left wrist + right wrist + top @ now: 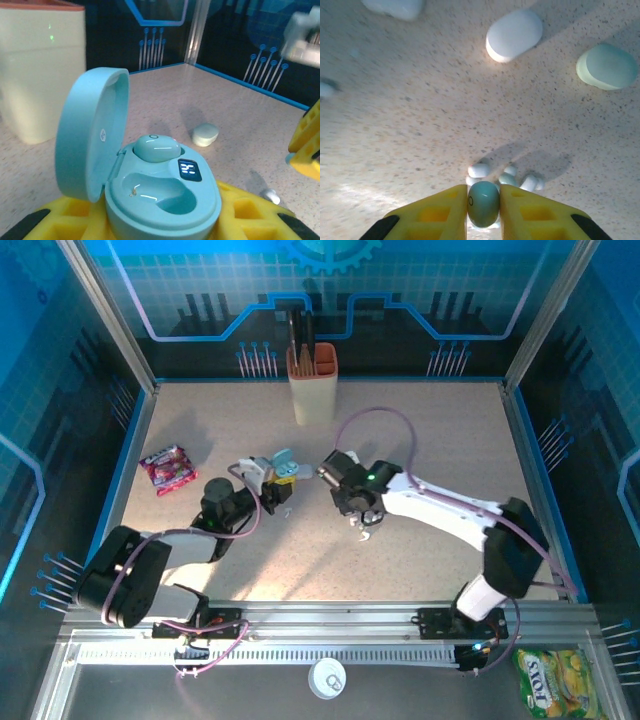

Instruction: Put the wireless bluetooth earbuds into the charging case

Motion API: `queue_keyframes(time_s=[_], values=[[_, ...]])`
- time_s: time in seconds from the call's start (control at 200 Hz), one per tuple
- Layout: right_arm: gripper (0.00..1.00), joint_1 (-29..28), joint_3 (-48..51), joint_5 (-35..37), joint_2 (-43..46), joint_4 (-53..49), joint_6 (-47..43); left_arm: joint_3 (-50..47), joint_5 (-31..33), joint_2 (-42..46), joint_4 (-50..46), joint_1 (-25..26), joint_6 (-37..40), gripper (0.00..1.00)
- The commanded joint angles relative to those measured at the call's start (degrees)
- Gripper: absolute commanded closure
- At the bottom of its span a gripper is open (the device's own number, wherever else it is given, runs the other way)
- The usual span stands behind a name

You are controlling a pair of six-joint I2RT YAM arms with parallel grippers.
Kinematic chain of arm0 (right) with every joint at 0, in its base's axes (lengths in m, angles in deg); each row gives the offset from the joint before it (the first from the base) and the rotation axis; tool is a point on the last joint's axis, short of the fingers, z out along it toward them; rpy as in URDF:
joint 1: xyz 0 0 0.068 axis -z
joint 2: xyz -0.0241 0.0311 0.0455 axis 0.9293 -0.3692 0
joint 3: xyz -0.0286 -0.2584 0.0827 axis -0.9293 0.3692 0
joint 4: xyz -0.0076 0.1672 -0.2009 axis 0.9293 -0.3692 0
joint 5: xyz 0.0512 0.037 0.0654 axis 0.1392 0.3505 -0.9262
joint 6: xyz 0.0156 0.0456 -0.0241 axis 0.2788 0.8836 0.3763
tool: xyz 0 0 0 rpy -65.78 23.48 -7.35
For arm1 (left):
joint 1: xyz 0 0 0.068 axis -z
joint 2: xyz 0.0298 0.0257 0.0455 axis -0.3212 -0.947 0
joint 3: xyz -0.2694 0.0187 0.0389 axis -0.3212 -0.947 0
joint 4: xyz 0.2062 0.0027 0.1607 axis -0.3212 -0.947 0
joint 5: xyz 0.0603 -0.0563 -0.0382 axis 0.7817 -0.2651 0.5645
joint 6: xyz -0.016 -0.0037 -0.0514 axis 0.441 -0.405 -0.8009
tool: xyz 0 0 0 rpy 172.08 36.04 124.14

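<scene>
Right gripper (483, 190) squeezed tight on a teal earbud (483, 206), more tiny earbuds (479, 170) on the table (420, 125) just past its tips, left gripper (162, 227) holding the open case (90, 135), one bud (156, 147) sitting inside

1 earbud (156, 147) sits in the charging case (150, 207).

Speckled beige bench (440, 440). Cream holder, orange rim (313, 385), upright at far centre, dark handles inside. Pink snack packet (167, 469) flat at left. Green-yellow snack bag (552, 681) near right, off bench. White round disc (327, 678) near centre, past rail.
</scene>
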Motion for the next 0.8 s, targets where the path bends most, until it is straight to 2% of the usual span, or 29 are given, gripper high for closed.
queue_keyframes(time_s=[0.0,0.195,0.36,0.58,0.795], values=[[0.78,2.0,2.7,-10.8,6.3,5.2,1.8,2.8,-0.8,-2.9,5.8,2.6,2.4,0.8],[0.78,5.9,6.0,-22.7,14.6,11.9,3.2,5.4,0.2,-7.2,7.6,7.6,4.8,0.8],[0.78,7.4,6.9,-30.4,16.2,16.9,3.8,7.7,0.3,-10.6,10.0,11.2,5.4,0.82],[0.78,7.6,6.3,-31.7,15.5,19.0,3.1,9.6,-0.1,-13.2,11.8,14.6,6.0,0.86],[0.78,8.0,6.4,-30.7,14.9,19.5,2.5,9.9,-1.5,-14.7,14.1,16.3,5.5,0.86]])
